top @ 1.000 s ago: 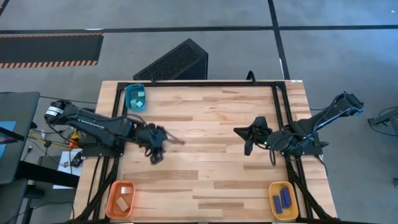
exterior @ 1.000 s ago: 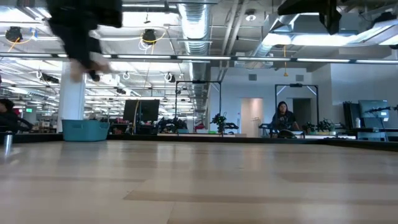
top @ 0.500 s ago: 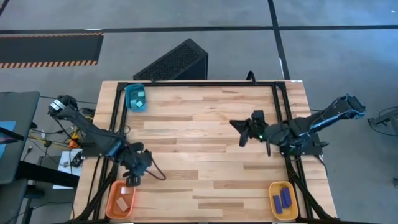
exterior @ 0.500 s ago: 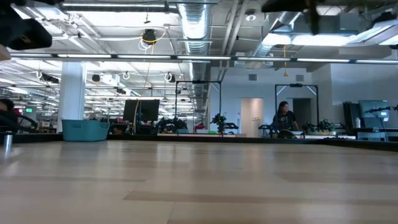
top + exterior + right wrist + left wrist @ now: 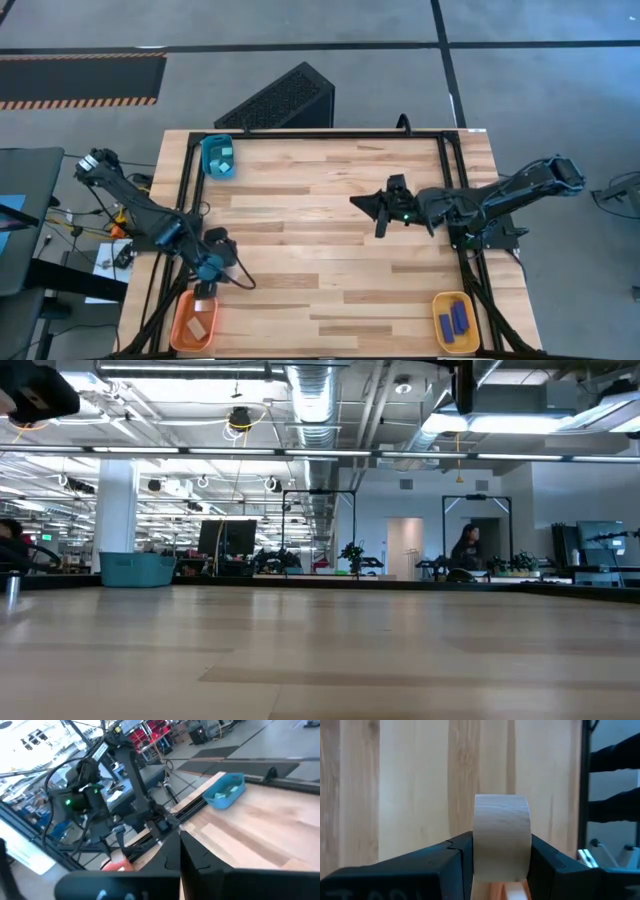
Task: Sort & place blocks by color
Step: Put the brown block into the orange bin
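Observation:
My left gripper (image 5: 205, 283) hangs over the table's near left corner, just on the far side of the orange tray (image 5: 182, 322), and is shut on a pale wood block (image 5: 501, 837). That tray holds two wood pieces (image 5: 198, 324). The teal tray (image 5: 218, 157) at the far left corner holds cyan cubes. The yellow tray (image 5: 455, 322) at the near right corner holds dark blue bars (image 5: 459, 318). My right gripper (image 5: 376, 210) is raised above the table's middle, shut and holding nothing (image 5: 180, 857). My left gripper pinches the pale wood block between its two fingers (image 5: 455, 862), which lie on the block's two opposite flat sides (image 5: 479, 851). The block is lifted clear of the table, and its squared end (image 5: 501, 802) sticks out past the fingertips.
Bare wooden tabletop (image 5: 330, 280) stretches between the three corner trays. A black frame (image 5: 452, 180) runs along the table's edges. A dark slatted box (image 5: 285, 100) lies on the floor beyond the far edge. In the low view a person (image 5: 466, 550) moves far behind the table.
My left gripper has carried the wood block from left of the table's middle toward the near left corner, ending beside the orange tray. My right gripper has drifted from the right side toward the table's middle.

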Tool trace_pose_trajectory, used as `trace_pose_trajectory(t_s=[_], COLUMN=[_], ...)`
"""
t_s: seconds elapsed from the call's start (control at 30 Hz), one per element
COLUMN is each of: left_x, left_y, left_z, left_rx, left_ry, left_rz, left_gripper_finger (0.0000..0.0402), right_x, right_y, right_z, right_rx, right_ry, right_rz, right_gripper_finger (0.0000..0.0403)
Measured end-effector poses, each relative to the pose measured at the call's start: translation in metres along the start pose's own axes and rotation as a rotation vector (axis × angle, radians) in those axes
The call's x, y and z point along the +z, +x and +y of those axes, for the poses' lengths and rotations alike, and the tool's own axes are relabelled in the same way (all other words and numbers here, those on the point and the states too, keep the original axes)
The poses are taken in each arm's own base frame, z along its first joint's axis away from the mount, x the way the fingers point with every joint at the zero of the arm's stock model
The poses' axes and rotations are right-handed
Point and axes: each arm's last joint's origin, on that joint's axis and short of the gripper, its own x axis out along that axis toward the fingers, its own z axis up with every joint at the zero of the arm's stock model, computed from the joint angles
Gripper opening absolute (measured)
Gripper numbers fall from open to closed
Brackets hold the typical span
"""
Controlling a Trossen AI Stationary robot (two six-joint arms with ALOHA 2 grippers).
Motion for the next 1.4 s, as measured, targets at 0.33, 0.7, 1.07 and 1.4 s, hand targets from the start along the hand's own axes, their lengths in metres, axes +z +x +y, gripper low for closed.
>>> trace_pose_trajectory(t_s=[0.33,0.7,1.07,1.4], left_x=[-0.003,0.001,-0.025,-0.039], left_y=[-0.001,0.009,0.008,0.005], left_z=[-0.01,-0.02,-0.035,-0.039], left_rx=[0.026,-0.033,-0.011,0.104], left_ry=[0.047,0.128,0.167,0.16], left_rz=[-0.159,-0.132,-0.099,-0.204], left_gripper_finger=[0.0102,0.0111,0.0106,0.0114], right_x=[-0.01,-0.016,-0.013,-0.012], right_y=[0.009,0.01,0.019,0.027], right_z=[0.011,0.014,0.004,0.0], right_rx=[0.043,0.022,-0.029,-0.048], right_ry=[0.008,-0.003,-0.031,-0.011], right_rz=[-0.064,-0.075,-0.097,-0.136], right_gripper_finger=[0.001,0.001,0.001,0.001])
